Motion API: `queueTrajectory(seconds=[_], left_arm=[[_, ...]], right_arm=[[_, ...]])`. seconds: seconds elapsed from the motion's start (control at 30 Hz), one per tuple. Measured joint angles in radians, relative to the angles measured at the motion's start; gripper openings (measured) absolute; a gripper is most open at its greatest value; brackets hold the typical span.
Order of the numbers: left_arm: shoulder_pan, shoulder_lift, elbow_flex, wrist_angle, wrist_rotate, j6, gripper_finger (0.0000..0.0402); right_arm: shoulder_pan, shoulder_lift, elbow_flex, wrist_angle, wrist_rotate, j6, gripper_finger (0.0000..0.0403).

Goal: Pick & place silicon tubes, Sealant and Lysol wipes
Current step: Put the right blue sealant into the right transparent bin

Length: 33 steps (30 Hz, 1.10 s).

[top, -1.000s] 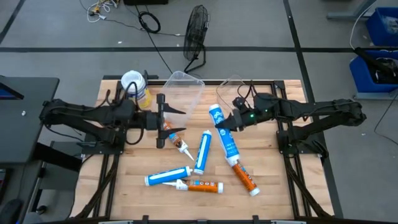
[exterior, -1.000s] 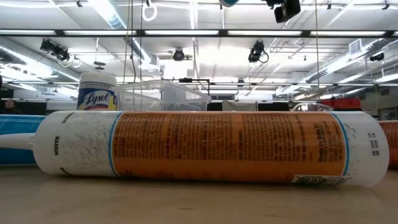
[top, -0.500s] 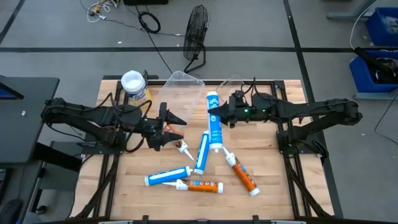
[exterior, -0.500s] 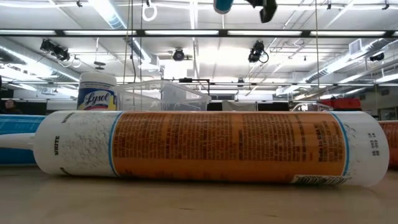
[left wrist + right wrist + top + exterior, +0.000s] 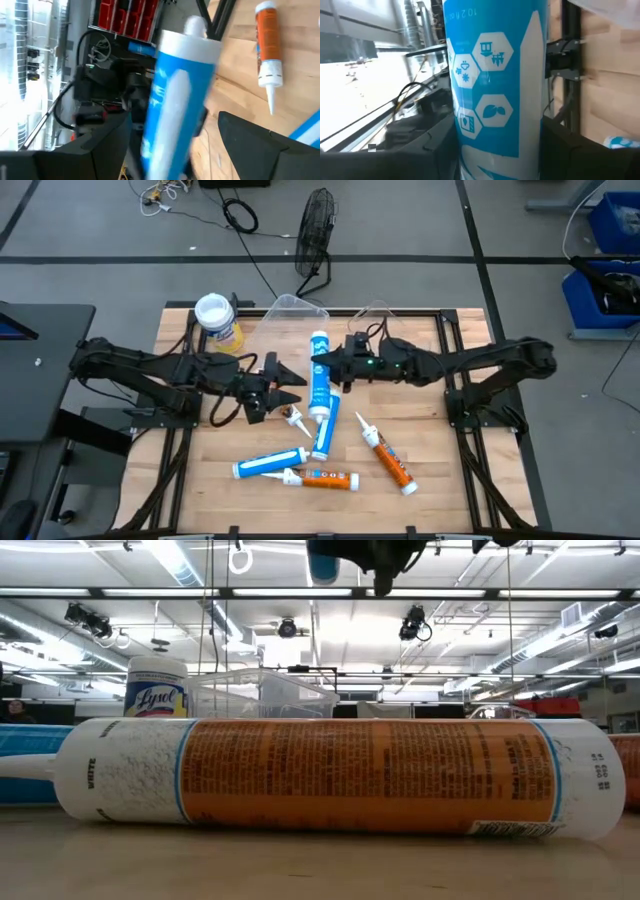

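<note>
My right pincer [image 5: 328,367], at the frame's centre in the high view, is clamped on a blue tube [image 5: 319,372] held above the table. I judge this the carrying step: next I must pass it to my left pincer and let go once that has closed on it. My left pincer [image 5: 285,379], just left of the tube, stands apart and empty, open to take it. Beneath lie another blue tube [image 5: 322,430] and a small nozzle-tipped tube [image 5: 293,416]; lower are a third blue tube [image 5: 270,464] and two orange tubes [image 5: 388,461]. The Lysol wipes [image 5: 216,319] stand at upper left, not yet picked.
</note>
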Motion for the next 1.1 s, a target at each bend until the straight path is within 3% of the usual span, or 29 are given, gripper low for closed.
queueTrajectory(seconds=[0.23, 0.7, 1.1], left_arm=[[0.0, 0.03, -0.001, -0.018, 0.009, -0.009, 0.0303], [-0.011, 0.12, 0.0, 0.164, 0.024, -0.011, 0.0316], [-0.01, 0.14, 0.0, 0.178, 0.023, 0.005, 0.0316]], right_arm=[[0.0, 0.016, 0.0, 0.045, 0.014, 0.033, 0.0204], [0.0, 0.016, 0.0, 0.054, 0.037, 0.038, 0.0204], [0.0, 0.016, 0.0, 0.056, 0.033, 0.03, 0.0204]])
